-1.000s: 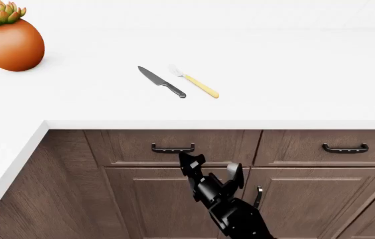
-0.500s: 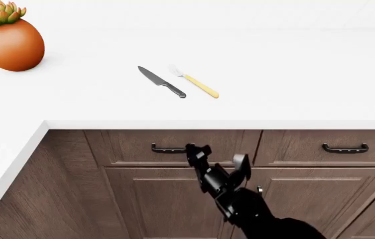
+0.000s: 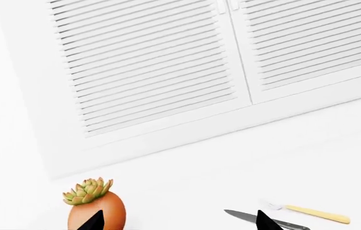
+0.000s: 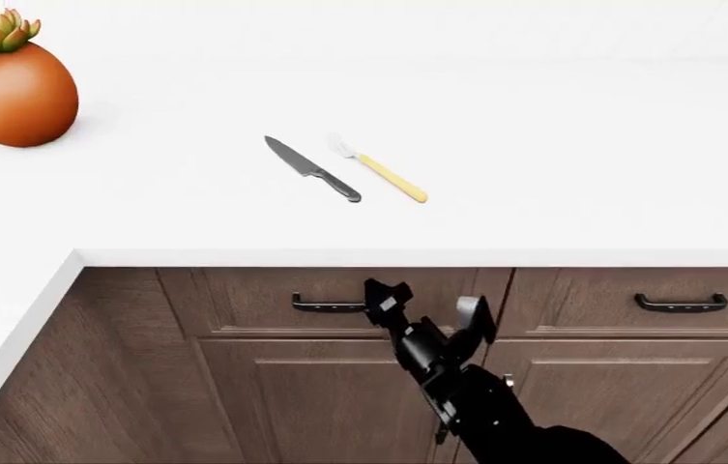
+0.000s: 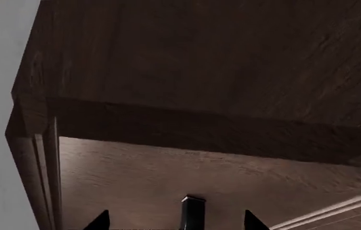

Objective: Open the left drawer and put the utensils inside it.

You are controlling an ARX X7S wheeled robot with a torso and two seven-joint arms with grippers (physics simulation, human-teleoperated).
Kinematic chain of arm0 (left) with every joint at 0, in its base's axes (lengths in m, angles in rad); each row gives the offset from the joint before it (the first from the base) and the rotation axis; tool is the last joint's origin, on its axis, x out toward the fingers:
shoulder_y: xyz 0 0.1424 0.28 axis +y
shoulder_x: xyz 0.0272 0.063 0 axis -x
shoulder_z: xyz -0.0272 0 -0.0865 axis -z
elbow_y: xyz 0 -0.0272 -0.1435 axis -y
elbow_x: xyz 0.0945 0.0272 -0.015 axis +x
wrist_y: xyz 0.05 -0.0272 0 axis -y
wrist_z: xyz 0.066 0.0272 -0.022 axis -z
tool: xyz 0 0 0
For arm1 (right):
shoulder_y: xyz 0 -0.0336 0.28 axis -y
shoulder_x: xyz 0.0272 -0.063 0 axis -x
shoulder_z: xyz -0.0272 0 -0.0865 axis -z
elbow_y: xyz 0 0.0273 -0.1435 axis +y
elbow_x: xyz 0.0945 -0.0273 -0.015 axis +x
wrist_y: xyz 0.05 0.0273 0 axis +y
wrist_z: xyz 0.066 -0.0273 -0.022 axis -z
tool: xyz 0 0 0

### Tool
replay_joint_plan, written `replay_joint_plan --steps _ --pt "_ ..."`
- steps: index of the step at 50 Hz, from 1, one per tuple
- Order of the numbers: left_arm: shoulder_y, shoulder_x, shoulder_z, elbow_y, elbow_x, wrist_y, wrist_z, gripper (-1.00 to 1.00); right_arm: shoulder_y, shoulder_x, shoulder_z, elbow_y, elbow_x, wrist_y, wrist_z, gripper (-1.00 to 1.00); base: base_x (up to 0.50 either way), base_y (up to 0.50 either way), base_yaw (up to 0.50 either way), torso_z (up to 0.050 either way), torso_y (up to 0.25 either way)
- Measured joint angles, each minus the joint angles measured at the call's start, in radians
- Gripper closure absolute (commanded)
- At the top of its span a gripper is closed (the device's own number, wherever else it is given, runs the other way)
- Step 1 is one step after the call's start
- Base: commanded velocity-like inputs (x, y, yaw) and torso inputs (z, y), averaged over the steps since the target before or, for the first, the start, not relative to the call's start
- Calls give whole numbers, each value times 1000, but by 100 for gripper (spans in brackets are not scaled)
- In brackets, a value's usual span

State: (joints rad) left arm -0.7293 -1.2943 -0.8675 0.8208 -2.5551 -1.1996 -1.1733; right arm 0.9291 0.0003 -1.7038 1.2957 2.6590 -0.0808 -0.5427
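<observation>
The left drawer (image 4: 254,290) is closed under the white counter, its dark bar handle (image 4: 322,306) at its centre. My right gripper (image 4: 428,307) is open at the handle's right end, one finger (image 4: 387,294) next to the bar. In the right wrist view, the handle's end (image 5: 193,211) stands between the spread fingertips of the right gripper (image 5: 175,223). The knife (image 4: 312,169) and the yellow-handled fork (image 4: 381,172) lie side by side on the counter. My left gripper (image 3: 179,223) is open, empty, and faces the knife (image 3: 241,215) and fork (image 3: 311,214); the head view does not show it.
An orange pot with a succulent (image 4: 9,92) stands at the counter's far left corner. A narrower drawer (image 4: 596,290) with its own handle (image 4: 681,304) is to the right. Tall cabinet doors (image 4: 299,396) lie below. White louvred shutters (image 3: 167,62) back the counter.
My right gripper moved right and slightly up along the handle to its right end. The head view shifted, so the counter edge sits lower and the pot further left.
</observation>
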Motion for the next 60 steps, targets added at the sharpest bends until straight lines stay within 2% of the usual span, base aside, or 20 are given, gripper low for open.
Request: replay_joint_plan --steps 29,47,51,60 --pt "11 12 -4 6 8 1 0 -100 0 6 -25 11 19 41 23 100 0 0 0 0 1" --pt "2 -12 14 15 21 34 19 -100 -30 16 -9 8 -37 14 -54 100 0 0 0 0 2" --pt "-2 -22 19 16 24 45 26 -100 -34 51 -5 -72 -52 -28 -45 100 0 0 0 0 3" --pt "-10 -44 31 19 32 69 39 -100 -50 195 -8 -402 -103 -193 30 100 0 0 0 2 2"
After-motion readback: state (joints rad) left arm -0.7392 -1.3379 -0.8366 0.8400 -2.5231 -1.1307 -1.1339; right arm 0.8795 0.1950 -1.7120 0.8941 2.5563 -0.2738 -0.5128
